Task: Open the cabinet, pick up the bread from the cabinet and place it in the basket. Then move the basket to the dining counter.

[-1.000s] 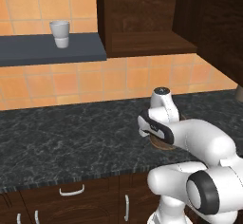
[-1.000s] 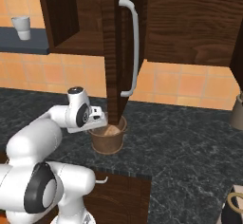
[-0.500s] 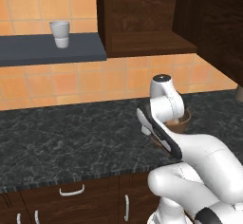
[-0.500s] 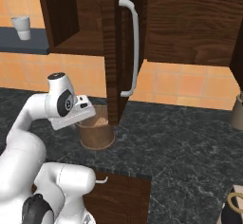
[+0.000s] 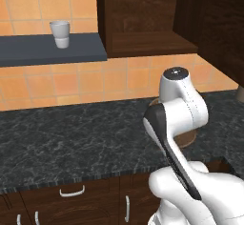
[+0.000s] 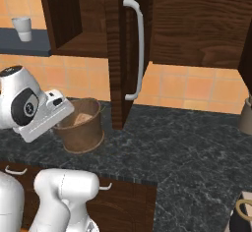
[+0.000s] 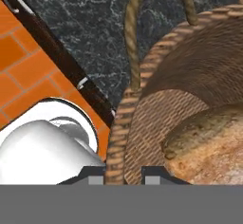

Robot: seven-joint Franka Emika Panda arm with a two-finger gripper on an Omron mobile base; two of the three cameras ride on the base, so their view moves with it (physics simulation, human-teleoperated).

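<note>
The round brown basket (image 6: 82,133) is over the black granite counter, just left of the open cabinet door (image 6: 117,54) with its long silver handle (image 6: 139,49). The pale tan bread (image 6: 84,119) lies inside the basket. My gripper (image 6: 66,112) is at the basket's left rim. In the hand view my gripper (image 7: 122,173) is shut on the woven rim of the basket (image 7: 142,118), with the bread (image 7: 209,142) beside it. In the left base view my arm hides most of the basket (image 5: 191,136). The cabinet (image 5: 143,24) stands open. The dining counter is out of view.
A white cup (image 5: 60,33) stands on a dark wall shelf (image 5: 47,50). The black granite counter (image 5: 71,138) runs below, with drawers (image 5: 71,190) under it. A grey jar (image 6: 245,115) is at the far right and a dark vessel (image 6: 241,218) at the lower right.
My arm has swung up and left, and the basket with the bread has moved left along the counter, away from the cabinet door. The gripper stays shut on the rim.
</note>
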